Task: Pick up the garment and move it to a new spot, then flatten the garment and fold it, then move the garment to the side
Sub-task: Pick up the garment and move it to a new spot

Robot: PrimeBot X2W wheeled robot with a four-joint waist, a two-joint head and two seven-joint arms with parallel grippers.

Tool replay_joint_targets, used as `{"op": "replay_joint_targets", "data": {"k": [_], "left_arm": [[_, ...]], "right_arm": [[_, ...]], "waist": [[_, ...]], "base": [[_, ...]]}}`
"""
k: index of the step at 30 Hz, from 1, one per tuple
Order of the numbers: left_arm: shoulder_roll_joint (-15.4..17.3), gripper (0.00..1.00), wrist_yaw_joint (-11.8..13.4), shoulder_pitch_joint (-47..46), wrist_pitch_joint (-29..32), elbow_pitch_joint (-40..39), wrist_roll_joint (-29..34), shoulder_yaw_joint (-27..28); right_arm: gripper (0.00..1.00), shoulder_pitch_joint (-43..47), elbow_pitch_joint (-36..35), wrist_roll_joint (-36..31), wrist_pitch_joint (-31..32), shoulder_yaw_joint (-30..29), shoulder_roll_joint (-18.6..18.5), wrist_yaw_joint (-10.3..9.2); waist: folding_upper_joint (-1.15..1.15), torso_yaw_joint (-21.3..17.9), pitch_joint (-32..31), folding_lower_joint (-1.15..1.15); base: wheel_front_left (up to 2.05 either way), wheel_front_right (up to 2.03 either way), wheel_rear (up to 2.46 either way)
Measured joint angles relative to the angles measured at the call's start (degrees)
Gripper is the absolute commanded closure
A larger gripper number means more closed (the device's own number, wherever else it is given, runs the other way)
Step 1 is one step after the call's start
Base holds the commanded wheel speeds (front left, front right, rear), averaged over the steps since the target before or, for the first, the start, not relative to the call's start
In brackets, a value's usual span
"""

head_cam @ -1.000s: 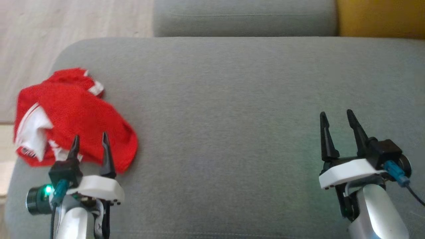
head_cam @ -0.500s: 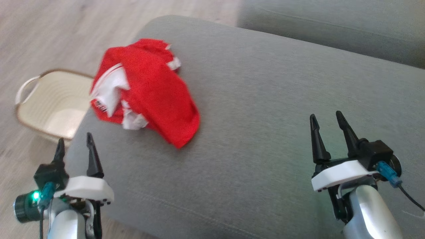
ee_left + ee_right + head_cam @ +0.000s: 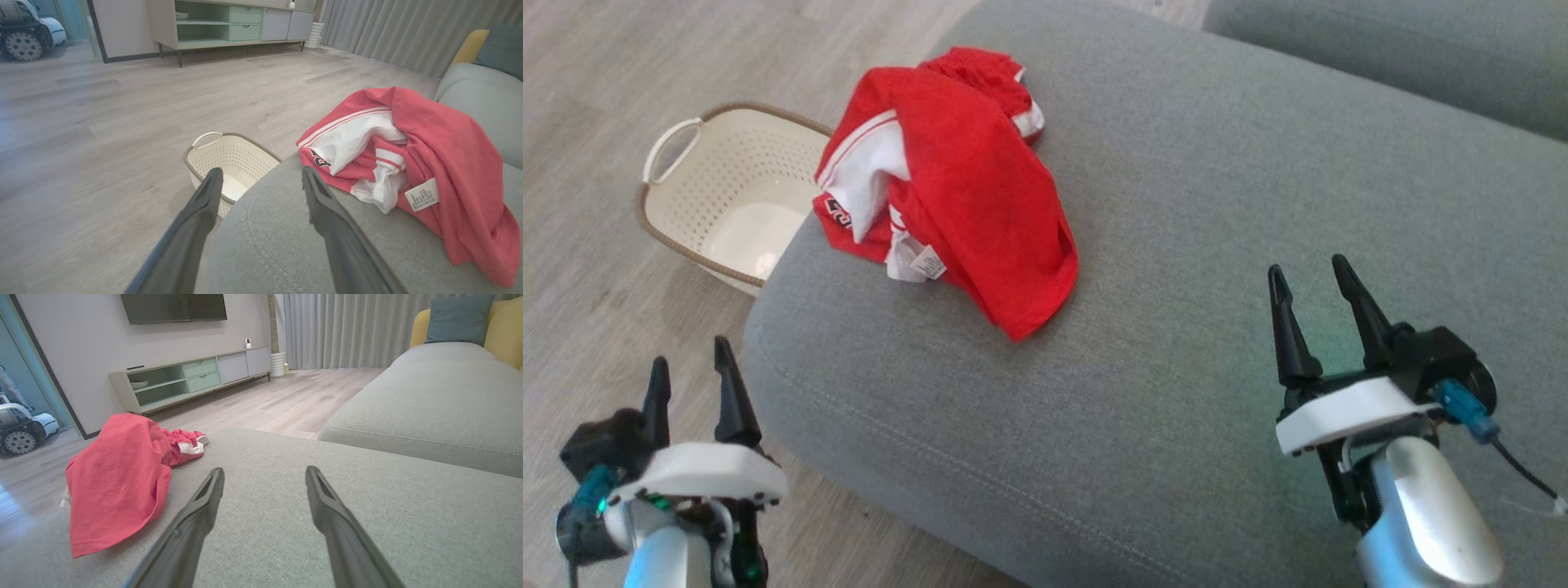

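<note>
We hold our left gripper (image 3: 689,351) beside the sofa cushion (image 3: 1192,212), right gripper (image 3: 1305,265) above it, jaws spread, both clear of the red garment (image 3: 980,180)

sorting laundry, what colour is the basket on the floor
Cream basket with brown rim, clearest in head view.

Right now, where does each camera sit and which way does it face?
Head: on the head, looking down at cushion, garment, basket; left gripper and right gripper show, open.
Left wrist: on the left arm, facing past its fingers to basket and garment.
Right wrist: on the right arm, facing across the cushion to the garment; its fingers show.
Shared: all see the garment.
</note>
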Motion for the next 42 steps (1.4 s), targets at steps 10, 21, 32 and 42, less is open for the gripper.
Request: {"op": "replay_joint_targets", "data": {"k": [10,21,32,42], "left_arm": [[-0.44,0.00,-5.39,-10.55,-0.01,5.16,-0.65,1.62],[0.07,0.00,-8.87,-26.70,-0.09,14.80,-3.21,3.14],[5.61,0.00,-8.90,-37.08,-0.40,26.87,-10.91,-4.92],[7.47,1.00,-8.55,-39.79,-0.40,31.48,-5.44,-4.77]], "right_arm": [[0.00,-3.69,-0.49,-2.07,0.00,0.44,-1.14,0.00],[0.00,-6.72,-1.74,-3.04,0.00,-0.05,-4.19,0.00],[0.00,-9.71,-3.47,-3.48,-0.01,0.09,-5.06,0.00],[0.00,-9.81,-3.65,-3.44,-0.09,0.31,-4.24,0.00]], "waist": [[0.00,-3.58,5.63,0.00],[0.00,-8.75,13.58,0.01],[0.00,-12.87,18.17,0.00],[0.00,-15.21,17.53,0.00]], "base": [[0.00,0.00,0.00],[0.00,0.00,0.00],[0.00,0.00,0.00],[0.00,0.00,0.00]]}}
